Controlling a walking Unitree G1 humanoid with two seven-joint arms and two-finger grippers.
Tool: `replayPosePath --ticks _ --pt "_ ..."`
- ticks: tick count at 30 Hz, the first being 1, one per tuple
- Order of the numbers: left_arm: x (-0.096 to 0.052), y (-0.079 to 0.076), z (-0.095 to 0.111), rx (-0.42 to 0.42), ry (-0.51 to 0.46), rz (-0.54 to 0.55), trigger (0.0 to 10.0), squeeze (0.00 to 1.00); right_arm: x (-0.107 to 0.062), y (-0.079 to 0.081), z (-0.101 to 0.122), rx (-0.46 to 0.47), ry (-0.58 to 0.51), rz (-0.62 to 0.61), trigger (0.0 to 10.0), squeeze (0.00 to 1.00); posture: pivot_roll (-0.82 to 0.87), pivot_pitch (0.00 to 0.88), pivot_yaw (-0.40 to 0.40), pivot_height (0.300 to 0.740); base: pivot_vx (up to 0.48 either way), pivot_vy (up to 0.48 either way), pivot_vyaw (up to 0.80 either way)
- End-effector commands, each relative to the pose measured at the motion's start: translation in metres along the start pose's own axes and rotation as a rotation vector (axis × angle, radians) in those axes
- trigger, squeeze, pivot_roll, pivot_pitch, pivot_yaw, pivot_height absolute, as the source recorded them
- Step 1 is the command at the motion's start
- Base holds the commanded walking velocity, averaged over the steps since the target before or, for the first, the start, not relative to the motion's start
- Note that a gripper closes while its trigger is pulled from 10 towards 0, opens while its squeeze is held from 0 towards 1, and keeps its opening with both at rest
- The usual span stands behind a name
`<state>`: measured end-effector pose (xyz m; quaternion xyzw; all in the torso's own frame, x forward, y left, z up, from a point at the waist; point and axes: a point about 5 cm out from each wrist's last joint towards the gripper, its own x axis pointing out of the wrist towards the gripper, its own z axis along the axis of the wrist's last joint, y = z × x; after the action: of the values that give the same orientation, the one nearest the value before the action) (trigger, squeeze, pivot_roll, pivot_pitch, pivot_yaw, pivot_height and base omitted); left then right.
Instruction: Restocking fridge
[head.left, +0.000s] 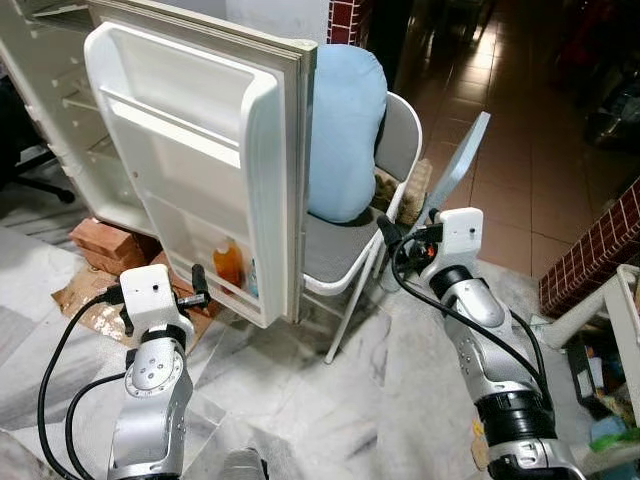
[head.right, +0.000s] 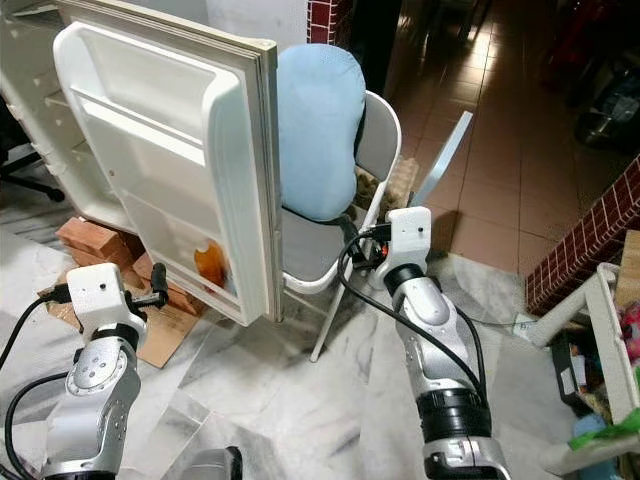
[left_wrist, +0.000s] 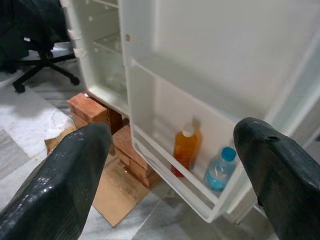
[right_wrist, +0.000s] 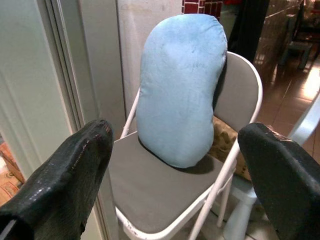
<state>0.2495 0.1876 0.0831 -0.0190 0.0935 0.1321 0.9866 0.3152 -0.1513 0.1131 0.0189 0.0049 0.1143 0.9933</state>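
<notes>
The white fridge door (head.left: 190, 150) stands wide open before me. Its bottom door shelf holds an orange juice bottle (left_wrist: 184, 150) and a small blue-capped water bottle (left_wrist: 220, 170) side by side. My left gripper (head.left: 200, 288) is low, just short of that shelf, open and holding nothing, its fingers (left_wrist: 65, 175) spread wide in the left wrist view. My right gripper (head.left: 392, 245) is open and empty too, and points at a grey folding chair (right_wrist: 150, 190) that stands just right of the door's edge. The fridge's empty inner shelves (head.left: 50, 100) are at the far left.
A light blue pillow (head.left: 345, 130) leans on the chair's back. Bricks (head.left: 105, 245) and flattened cardboard (head.left: 85, 300) lie under the fridge. A black office chair (left_wrist: 35, 55) stands further left. A pale panel (head.left: 455, 165) leans behind the chair; a brick wall (head.left: 600, 250) and white rack (head.left: 625, 320) are on the right.
</notes>
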Motion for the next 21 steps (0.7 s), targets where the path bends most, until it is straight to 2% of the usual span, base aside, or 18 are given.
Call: replayPosePath --ticks 1,14,20,21 --pt "0.001 -0.001 0.002 -0.002 -0.001 -0.008 10.0 0.0 0.0 -0.002 0.002 -0.009 -0.01 -0.013 10.0 0.0 0.06 0.0 -0.042 0.74 0.352 0.0 0.0" --pt "0.001 0.0 0.002 -0.005 0.001 0.003 10.0 0.0 0.005 -0.003 0.005 -0.007 -0.023 -0.033 10.0 0.0 0.07 0.0 -0.044 0.74 0.346 0.0 0.0" --pt "-0.007 0.013 0.0 -0.026 0.045 0.078 10.0 0.0 0.012 -0.003 0.01 -0.023 -0.038 -0.024 10.0 0.0 0.09 0.0 -0.045 0.74 0.0 0.0 0.0" --pt "-0.013 0.017 -0.003 -0.044 0.071 0.087 10.0 0.0 0.017 -0.002 0.013 -0.037 -0.051 -0.016 10.0 0.0 0.1 0.0 -0.047 0.74 0.0 0.0 0.8"
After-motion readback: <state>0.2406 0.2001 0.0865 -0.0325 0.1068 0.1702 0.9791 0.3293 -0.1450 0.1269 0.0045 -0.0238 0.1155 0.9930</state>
